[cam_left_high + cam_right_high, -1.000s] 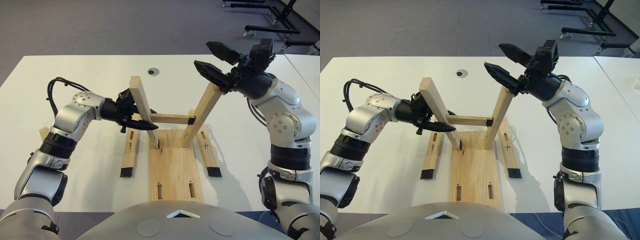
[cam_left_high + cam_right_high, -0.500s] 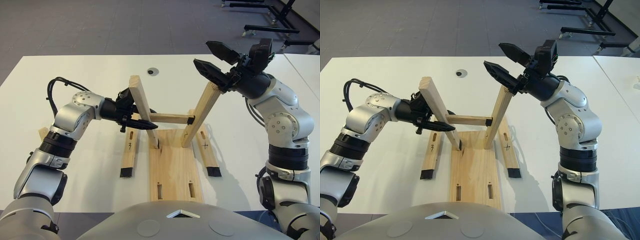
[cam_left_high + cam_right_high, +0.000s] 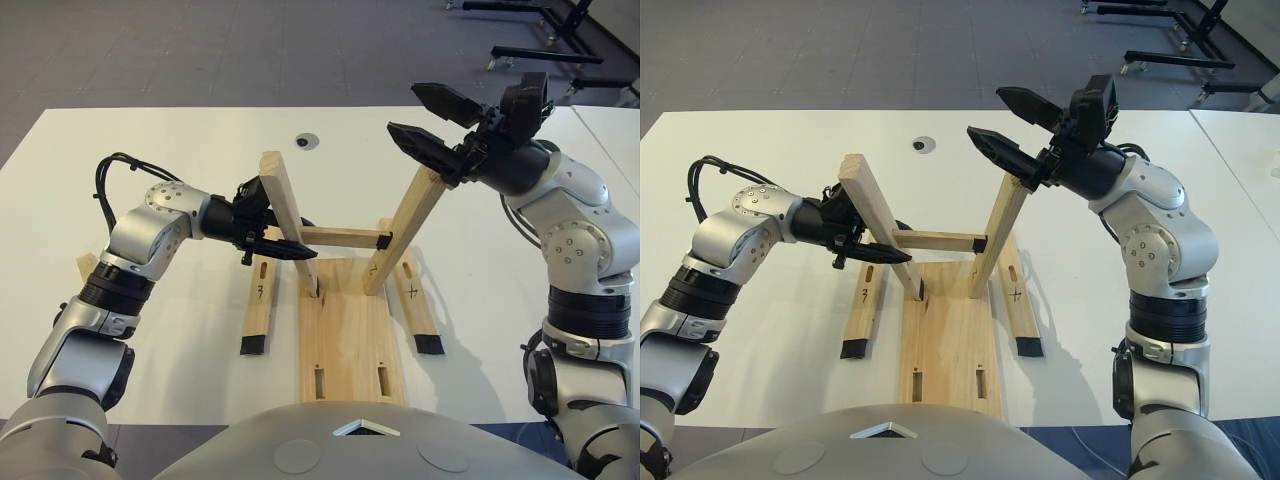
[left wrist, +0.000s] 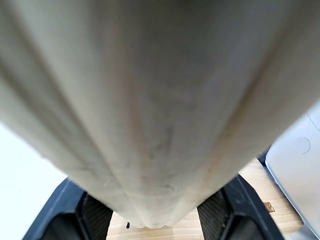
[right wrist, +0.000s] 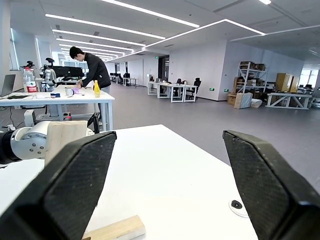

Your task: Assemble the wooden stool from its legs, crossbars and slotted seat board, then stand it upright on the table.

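The seat board (image 3: 345, 335) lies flat on the table (image 3: 150, 150), with the left leg (image 3: 285, 205) and the right leg (image 3: 410, 225) standing in its far slots, leaning apart and joined by a crossbar (image 3: 340, 237). The left arm is bent inward and the left gripper (image 3: 290, 240) clamps the left leg at about mid-height; the left wrist view shows its black fingers (image 4: 95, 215) against both sides of the wood. The right arm is raised, with the right gripper (image 3: 405, 108) spread wide just above the right leg's top; the end of the loose piece marked 3 appears low in the right wrist view.
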`<action>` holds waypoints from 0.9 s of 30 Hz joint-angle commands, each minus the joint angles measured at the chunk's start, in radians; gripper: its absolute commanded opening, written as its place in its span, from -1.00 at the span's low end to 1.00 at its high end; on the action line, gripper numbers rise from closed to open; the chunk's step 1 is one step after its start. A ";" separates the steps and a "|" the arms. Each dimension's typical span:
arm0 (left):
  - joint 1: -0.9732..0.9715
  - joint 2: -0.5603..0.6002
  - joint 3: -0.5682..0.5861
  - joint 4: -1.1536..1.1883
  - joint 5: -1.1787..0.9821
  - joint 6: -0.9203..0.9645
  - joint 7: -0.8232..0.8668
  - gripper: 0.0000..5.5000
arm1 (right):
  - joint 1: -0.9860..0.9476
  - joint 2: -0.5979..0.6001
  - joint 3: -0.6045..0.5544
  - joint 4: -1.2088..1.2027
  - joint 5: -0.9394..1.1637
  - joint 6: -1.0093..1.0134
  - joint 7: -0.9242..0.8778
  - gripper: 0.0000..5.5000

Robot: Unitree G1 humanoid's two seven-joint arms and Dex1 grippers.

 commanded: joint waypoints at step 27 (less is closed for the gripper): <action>0.055 -0.003 -0.323 -0.002 0.213 0.075 0.018 -0.26 | -0.531 -0.075 0.510 0.264 -0.432 -0.257 0.642 0.43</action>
